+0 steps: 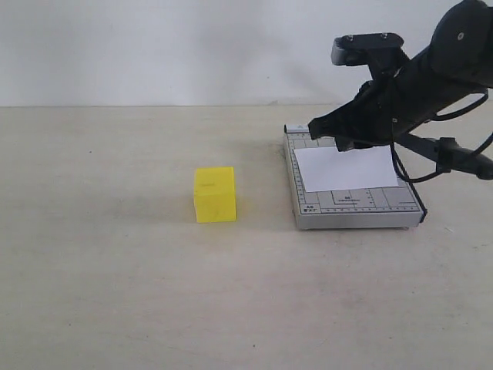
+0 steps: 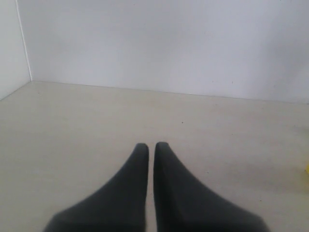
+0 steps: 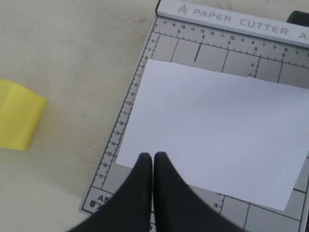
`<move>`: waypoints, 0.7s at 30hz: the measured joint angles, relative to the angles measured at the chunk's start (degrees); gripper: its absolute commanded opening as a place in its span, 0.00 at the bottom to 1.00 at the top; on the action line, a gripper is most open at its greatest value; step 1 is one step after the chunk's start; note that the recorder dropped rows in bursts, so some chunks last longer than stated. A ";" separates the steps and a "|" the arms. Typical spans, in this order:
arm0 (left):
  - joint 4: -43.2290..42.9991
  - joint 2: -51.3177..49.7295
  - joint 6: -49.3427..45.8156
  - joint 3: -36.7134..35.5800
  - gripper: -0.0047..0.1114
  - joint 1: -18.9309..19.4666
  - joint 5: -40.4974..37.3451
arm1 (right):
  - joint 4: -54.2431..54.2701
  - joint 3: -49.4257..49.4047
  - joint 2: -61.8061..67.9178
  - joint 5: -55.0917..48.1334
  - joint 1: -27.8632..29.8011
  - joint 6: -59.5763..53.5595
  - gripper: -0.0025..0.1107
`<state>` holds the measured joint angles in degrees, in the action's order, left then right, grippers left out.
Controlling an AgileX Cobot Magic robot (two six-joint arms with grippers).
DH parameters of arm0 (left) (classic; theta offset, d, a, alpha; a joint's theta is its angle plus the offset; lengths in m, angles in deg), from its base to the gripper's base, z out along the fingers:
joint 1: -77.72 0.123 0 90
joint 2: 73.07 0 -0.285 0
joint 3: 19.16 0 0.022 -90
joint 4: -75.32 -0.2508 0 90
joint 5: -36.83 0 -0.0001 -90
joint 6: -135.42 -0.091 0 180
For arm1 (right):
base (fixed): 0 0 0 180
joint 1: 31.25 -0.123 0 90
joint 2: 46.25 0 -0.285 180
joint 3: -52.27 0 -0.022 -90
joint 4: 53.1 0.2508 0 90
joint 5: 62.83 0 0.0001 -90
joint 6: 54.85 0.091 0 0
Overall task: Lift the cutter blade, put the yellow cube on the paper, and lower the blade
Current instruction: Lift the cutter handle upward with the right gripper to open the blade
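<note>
- On the pale surface [image 1: 115, 293], left of the grey cutter base [image 1: 358, 206]: yellow cube [image 1: 215, 194], standing flat, well apart from the base, touched by nothing.
- On the base itself: paper [image 1: 347, 168], lying flat and square to the printed grid, just below the lettered header bar [image 3: 231, 19]. Judged ready to receive the cube.
- Over the paper's edge: right claw [image 3: 153, 157], closed tip to tip, gripping nothing. Judged to be placed for work at the cutter rather than at the cube.
- Over bare surface, away from the cutter: left claw [image 2: 151, 145], closed and empty. Appears parked to keep out of the working area. Shows only a sliver of yellow at the edge of its own view.
- Cutter blade: not separable with confidence from the black arm in the exterior view. Cannot tell whether raised or lowered.
- In the way: right arm [image 1: 431, 69], reaching across the far side of the base and overhanging part of the paper. Likely to crowd any approach with the cube from that side.
- Otherwise nothing between cube and base.
- Cube placement not yet done.
</note>
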<state>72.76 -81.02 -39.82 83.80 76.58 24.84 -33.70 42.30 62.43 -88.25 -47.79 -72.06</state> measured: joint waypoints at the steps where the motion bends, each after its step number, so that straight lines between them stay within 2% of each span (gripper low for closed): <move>1: 0.00 0.00 0.00 0.00 0.08 0.00 0.00 | -1.22 0.00 0.16 0.00 0.00 1.03 0.03; 15: 0.00 0.00 0.00 0.00 0.08 0.00 0.00 | -4.49 0.00 -0.06 0.01 0.00 2.87 0.03; 21: 0.00 0.00 0.00 0.00 0.08 0.00 0.00 | -4.49 -4.84 -10.89 4.16 0.00 3.62 0.03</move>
<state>72.76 -81.02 -39.82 83.80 76.58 24.84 -38.19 37.46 51.54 -84.09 -47.79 -68.44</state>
